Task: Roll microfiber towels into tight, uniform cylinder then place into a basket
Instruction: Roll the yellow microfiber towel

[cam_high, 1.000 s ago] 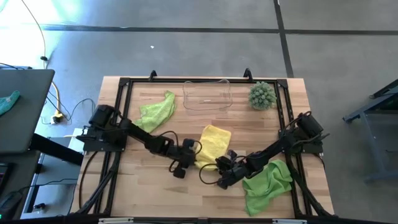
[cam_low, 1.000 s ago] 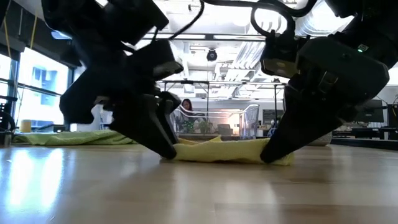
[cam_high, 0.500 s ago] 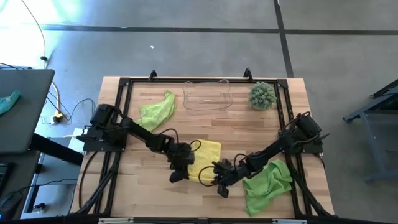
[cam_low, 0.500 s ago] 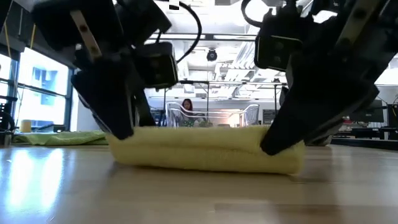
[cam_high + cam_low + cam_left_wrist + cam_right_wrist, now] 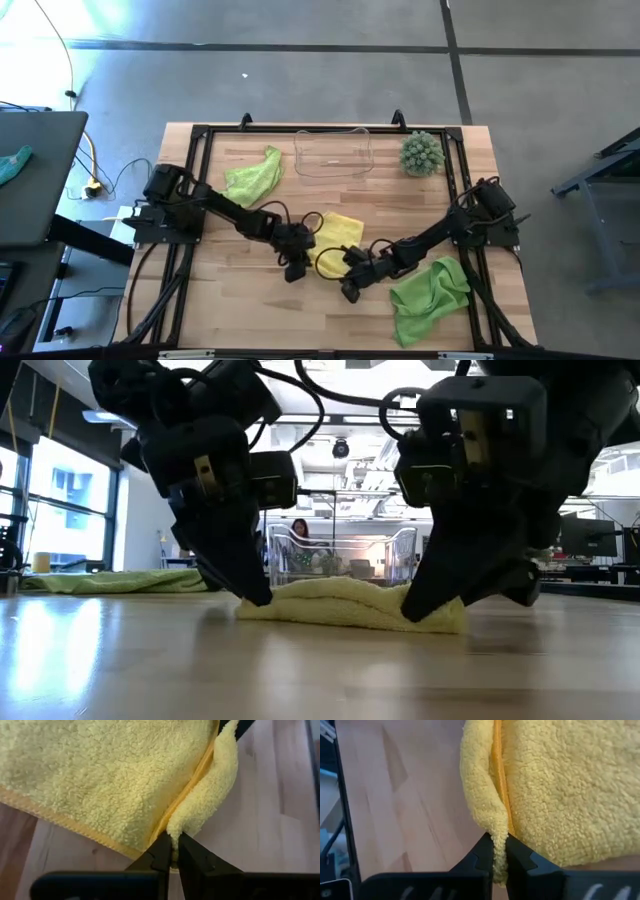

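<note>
Both grippers are pinching the yellow towel (image 5: 338, 238) on the table (image 5: 250, 310): left gripper (image 5: 172, 851) and right gripper (image 5: 499, 851) clamping its folded near-edge corners.

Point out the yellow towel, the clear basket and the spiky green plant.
yellow towel (image 5: 340, 232), high view, its flat middle.
basket (image 5: 333, 171), high view, its near rim.
spiky green plant (image 5: 421, 153), high view, its centre.

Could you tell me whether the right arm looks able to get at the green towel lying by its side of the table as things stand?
Probably not yet: the right gripper is shut on the yellow towel, as is the left gripper. The green towel itself lies uncovered close beside it.
</note>
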